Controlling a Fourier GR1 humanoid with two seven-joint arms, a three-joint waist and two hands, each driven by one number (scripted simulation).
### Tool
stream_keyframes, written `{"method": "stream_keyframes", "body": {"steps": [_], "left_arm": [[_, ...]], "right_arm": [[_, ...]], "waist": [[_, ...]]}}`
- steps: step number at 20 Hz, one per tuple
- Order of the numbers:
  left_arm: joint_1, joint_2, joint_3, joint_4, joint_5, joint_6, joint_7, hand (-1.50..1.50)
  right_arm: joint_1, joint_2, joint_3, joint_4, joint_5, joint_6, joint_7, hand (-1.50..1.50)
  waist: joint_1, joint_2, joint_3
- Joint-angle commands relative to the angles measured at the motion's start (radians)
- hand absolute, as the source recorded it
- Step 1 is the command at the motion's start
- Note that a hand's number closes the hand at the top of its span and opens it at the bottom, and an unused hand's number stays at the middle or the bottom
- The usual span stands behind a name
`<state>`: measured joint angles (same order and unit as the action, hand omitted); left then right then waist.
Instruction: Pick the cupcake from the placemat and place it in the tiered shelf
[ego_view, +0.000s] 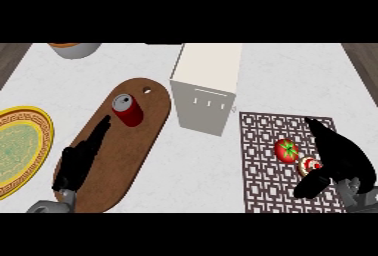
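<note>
Nearest you, at the lower right, the right hand (341, 159) hangs over the right part of the placemat (258, 135). Its fingers (319, 129) stretch out nearly straight toward the far edge and its thumb (310, 187) is spread low and to the left. It has hold of nothing.

You find the cupcake (308, 165) just left of the palm, in the open gap between fingers and thumb. It looks round from above, so no long axis matters. You probably only need to close inward, to the left. This hand is far nearer than the other.

Watch the tomato (286, 150): it sits just beside the cupcake on its far-left side, and closing fingers could nudge it.

From there the tiered shelf (207, 85) stands up and to the left, past the placemat's corner, with bare bench (288, 75) between.

Your left hand (80, 157) lies flat, fingers straight, on the wooden board (148, 135), pointing at a red can (128, 110). A yellow plate (22, 145) sits at the left edge and a bowl (74, 49) at the far left, both well apart from your path.
</note>
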<state>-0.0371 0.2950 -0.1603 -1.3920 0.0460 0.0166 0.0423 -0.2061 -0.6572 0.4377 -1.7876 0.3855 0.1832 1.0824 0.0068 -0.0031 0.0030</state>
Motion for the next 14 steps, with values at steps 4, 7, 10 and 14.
{"method": "stream_keyframes", "body": {"steps": [4, 7, 10, 14], "left_arm": [[-0.009, -0.044, -0.013, 0.041, -0.035, 0.015, 0.003, 0.0], [-0.027, -0.039, -0.001, 0.026, -0.033, 0.0, 0.049, 0.0], [0.029, -0.035, 0.017, 0.023, -0.026, -0.011, -0.019, 0.0], [0.071, -0.035, 0.009, -0.046, -0.031, -0.018, 0.036, 0.0]], "right_arm": [[-0.041, 0.022, -0.017, 0.056, 0.074, 0.075, 0.13, -1.5], [-0.024, 0.046, -0.01, 0.04, 0.104, 0.097, 0.127, -1.5], [0.029, 0.095, 0.044, 0.078, 0.192, 0.045, 0.116, -1.5], [0.037, 0.083, -0.003, 0.014, 0.17, 0.119, 0.136, -1.5]], "waist": [[-0.004, 0.004, -0.004], [-0.005, 0.003, -0.003], [-0.004, 0.003, -0.003], [-0.003, 0.001, -0.003]]}}
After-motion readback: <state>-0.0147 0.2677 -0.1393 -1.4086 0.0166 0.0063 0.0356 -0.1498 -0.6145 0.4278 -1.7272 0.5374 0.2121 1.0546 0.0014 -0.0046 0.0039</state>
